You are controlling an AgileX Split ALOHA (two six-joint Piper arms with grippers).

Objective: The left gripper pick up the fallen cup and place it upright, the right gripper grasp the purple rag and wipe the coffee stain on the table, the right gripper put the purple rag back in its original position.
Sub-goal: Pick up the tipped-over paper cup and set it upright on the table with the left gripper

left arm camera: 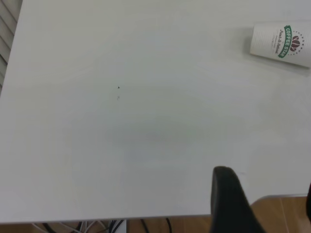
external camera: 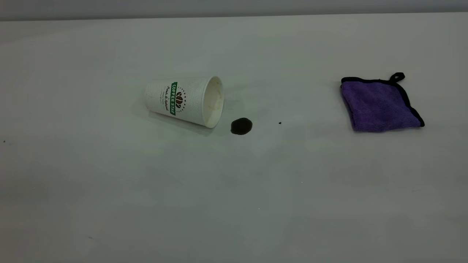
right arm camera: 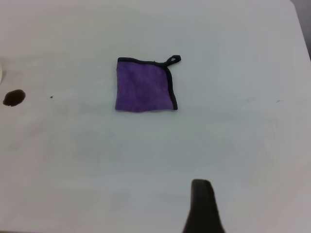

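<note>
The fallen cup [external camera: 182, 100] lies on its side on the white table [external camera: 234, 201], its mouth facing the coffee stain [external camera: 241, 126] just beside the rim. The purple rag [external camera: 380, 106] lies flat far to the right. Neither arm shows in the exterior view. In the left wrist view my left gripper [left arm camera: 266, 180] is open and empty over the table's edge, far from the cup [left arm camera: 284, 43]. My right gripper [right arm camera: 257, 194] is open and empty, with only one finger [right arm camera: 201, 204] showing, well short of the rag [right arm camera: 143, 87] and the stain [right arm camera: 13, 97].
A tiny black speck [external camera: 280, 123] sits between the stain and the rag. The table's near edge [left arm camera: 146, 218] shows in the left wrist view, with wooden floor [left arm camera: 282, 213] and cables below it.
</note>
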